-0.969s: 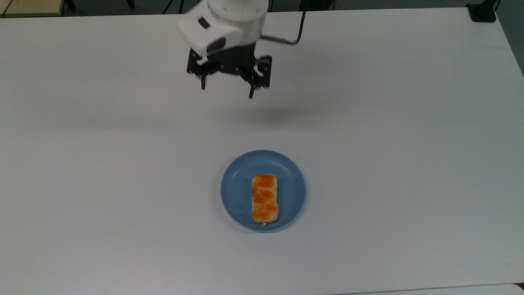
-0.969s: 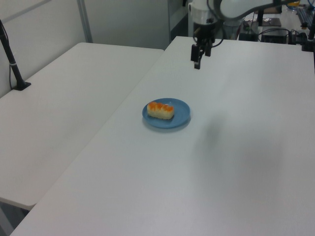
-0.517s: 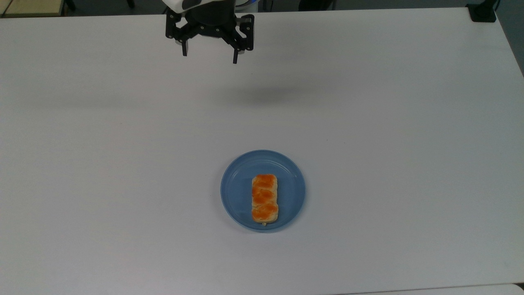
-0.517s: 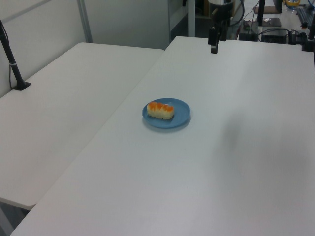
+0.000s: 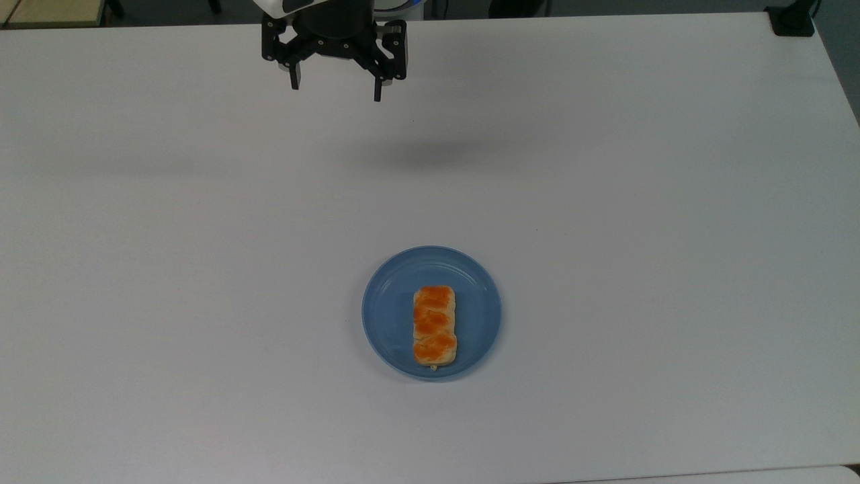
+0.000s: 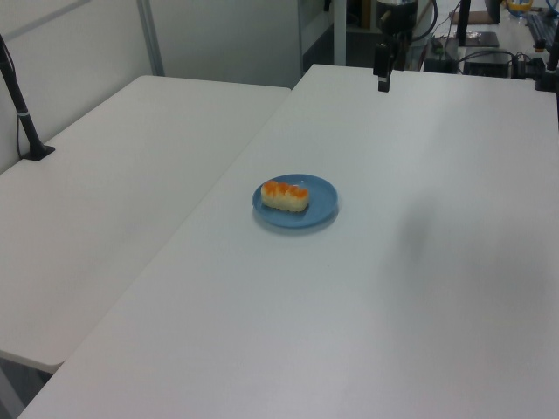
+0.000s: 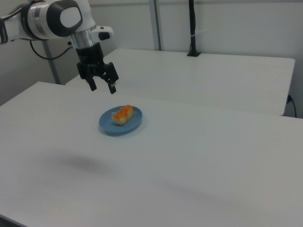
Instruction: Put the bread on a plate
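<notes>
White table, nothing near plate. Bread (three orange bumps) lies lower centre. My gripper, top of frame, spread wide, empty.

A broad white tabletop carries a soft grey shadow in the top view. In the left view a second white table adjoins it, with a black post clamped at its edge.

White table with one plate
The light-blue plate sits below centre of the top view, directly on the tabletop.
</notes>
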`<state>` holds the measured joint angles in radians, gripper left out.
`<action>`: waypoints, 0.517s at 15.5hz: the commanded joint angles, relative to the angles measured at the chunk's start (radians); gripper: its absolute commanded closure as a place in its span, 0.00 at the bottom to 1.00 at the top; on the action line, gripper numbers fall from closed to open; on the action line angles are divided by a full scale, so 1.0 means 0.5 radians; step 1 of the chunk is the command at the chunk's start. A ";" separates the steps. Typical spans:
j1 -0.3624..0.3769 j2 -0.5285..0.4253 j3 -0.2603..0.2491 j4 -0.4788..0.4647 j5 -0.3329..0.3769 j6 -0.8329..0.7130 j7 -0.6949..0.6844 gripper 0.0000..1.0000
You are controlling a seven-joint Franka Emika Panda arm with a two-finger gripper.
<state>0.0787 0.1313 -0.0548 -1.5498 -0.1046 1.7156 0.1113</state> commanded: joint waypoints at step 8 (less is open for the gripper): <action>0.005 -0.069 0.002 -0.076 0.047 -0.047 -0.069 0.00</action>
<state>0.0797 0.1313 -0.0537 -1.5522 -0.1001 1.7109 0.1006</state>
